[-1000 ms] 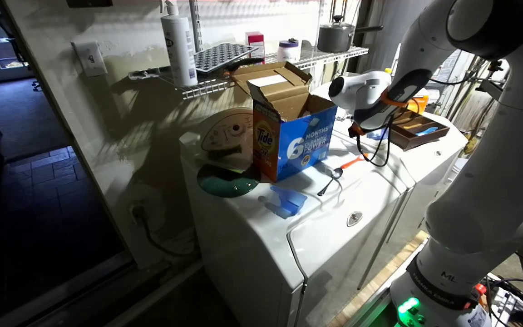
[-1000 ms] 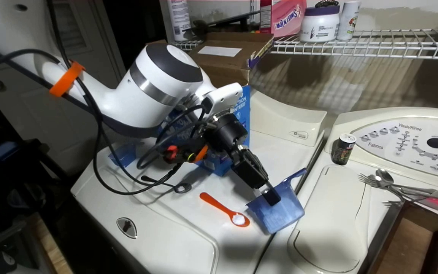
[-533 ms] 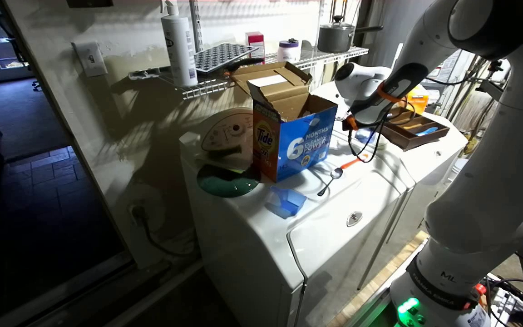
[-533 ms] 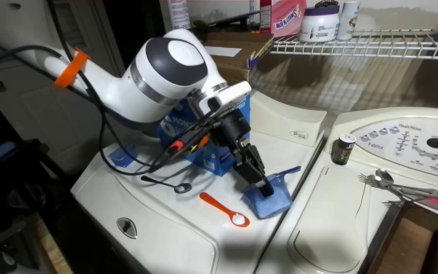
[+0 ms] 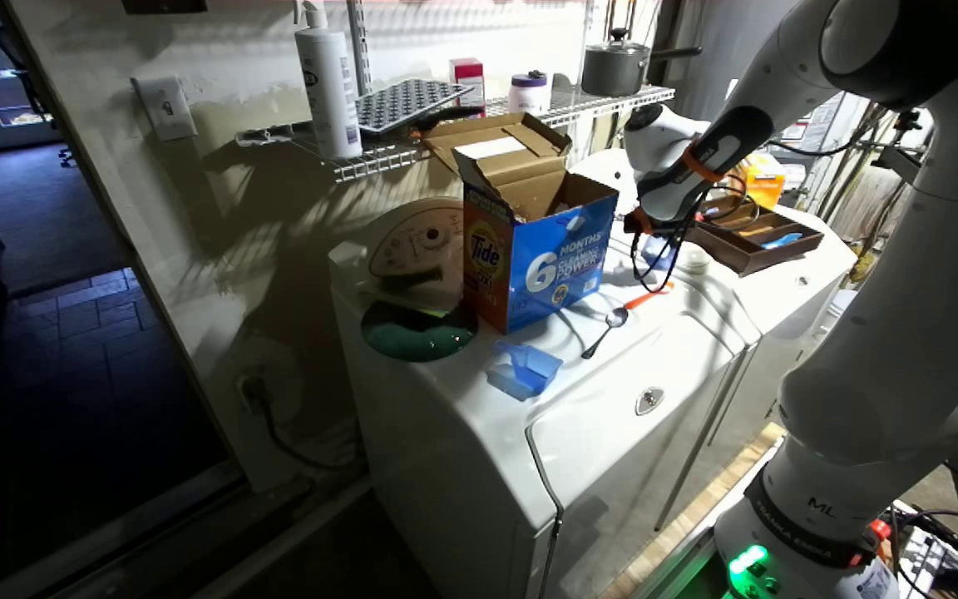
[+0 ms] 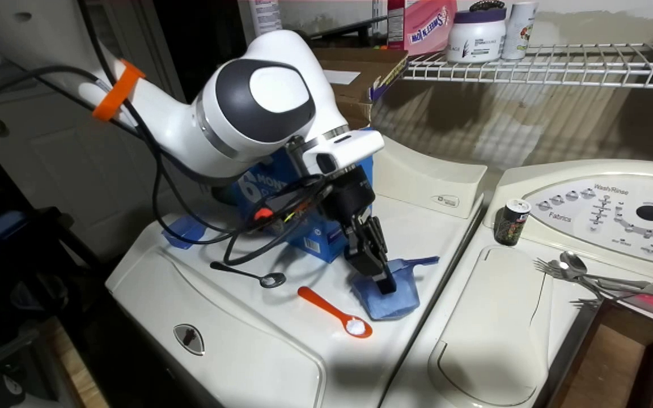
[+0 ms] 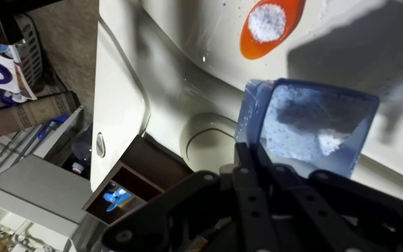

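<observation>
Scoop (image 6: 401, 301): held mouth upward over the machine top (image 6: 408, 228), near the edge that meets the neighbouring machine (image 6: 491, 334); whether its base is touching cannot be told.
Powder (image 7: 289, 133): carried inside, presumably held in because the mouth is turned up; heaped against one side, by which a slight tilt is suggested.
Gripper (image 7: 252, 150): jaws clamped on one thin scoop wall, so almost no gap is left; the handle (image 6: 424, 261) is not gripped.
Orange spoon (image 6: 332, 310): laid just beside the scoop, bowl face up, so its white load is probably supported.
Black spoon (image 6: 247, 275): laid between the orange spoon and the second scoop (image 6: 183, 231), which is set by the opposite side edge.
Box (image 5: 558, 266): stood toward the rear edge, flaps raised, so its inside is exposed from above.
Cutlery tray (image 5: 758, 259): placed on the neighbouring machine, apparently to separate small items by compartment.
</observation>
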`<state>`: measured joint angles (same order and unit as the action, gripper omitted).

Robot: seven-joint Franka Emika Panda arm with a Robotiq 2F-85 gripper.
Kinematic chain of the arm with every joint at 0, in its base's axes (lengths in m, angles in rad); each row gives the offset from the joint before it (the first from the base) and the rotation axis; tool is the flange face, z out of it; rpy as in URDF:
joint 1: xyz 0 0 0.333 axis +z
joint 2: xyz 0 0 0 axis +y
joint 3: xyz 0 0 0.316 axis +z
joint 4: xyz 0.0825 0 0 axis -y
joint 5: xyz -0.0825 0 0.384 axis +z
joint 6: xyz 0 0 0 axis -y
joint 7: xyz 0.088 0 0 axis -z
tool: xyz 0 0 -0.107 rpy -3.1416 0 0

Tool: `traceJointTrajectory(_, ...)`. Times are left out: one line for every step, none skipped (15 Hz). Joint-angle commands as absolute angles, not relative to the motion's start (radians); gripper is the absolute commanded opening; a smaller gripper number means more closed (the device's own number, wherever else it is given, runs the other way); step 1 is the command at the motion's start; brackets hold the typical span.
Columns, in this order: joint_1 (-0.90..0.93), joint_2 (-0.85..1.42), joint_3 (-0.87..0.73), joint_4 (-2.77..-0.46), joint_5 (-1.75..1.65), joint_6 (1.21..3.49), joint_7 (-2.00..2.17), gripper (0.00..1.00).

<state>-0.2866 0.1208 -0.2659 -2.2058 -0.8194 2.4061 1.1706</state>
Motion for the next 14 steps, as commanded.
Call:
traceJointTrajectory(-0.288,0.146,-0.276,-2.191,-0.69,2.457,1.098,0.01)
traceJointTrajectory(-0.285,0.152,-0.279,-2.19,-0.668,2.468,1.09,0.01)
traceJointTrajectory(-0.284,0.158,-0.281,-2.19,-0.641,2.482,1.079,0.01)
traceJointTrajectory(-0.282,0.165,-0.282,-2.187,-0.615,2.486,1.073,0.01)
traceJointTrajectory(-0.281,0.173,-0.283,-2.187,-0.585,2.496,1.058,0.01)
traceJointTrajectory(-0.281,0.181,-0.284,-2.186,-0.551,2.495,1.042,0.01)
traceJointTrajectory(-0.279,0.189,-0.288,-2.184,-0.527,2.495,1.033,0.01)
traceJointTrajectory(-0.277,0.193,-0.29,-2.18,-0.499,2.491,1.018,0.01)
traceJointTrajectory(-0.275,0.195,-0.293,-2.176,-0.479,2.487,1.01,0.01)
traceJointTrajectory(-0.274,0.197,-0.295,-2.171,-0.457,2.488,0.998,0.01)
traceJointTrajectory(-0.273,0.199,-0.298,-2.164,-0.438,2.486,0.989,0.01)
traceJointTrajectory(-0.273,0.202,-0.3,-2.159,-0.417,2.484,0.973,0.01)
traceJointTrajectory(-0.272,0.207,-0.301,-2.155,-0.4,2.482,0.961,0.01)
traceJointTrajectory(-0.272,0.212,-0.302,-2.15,-0.383,2.475,0.95,0.15)
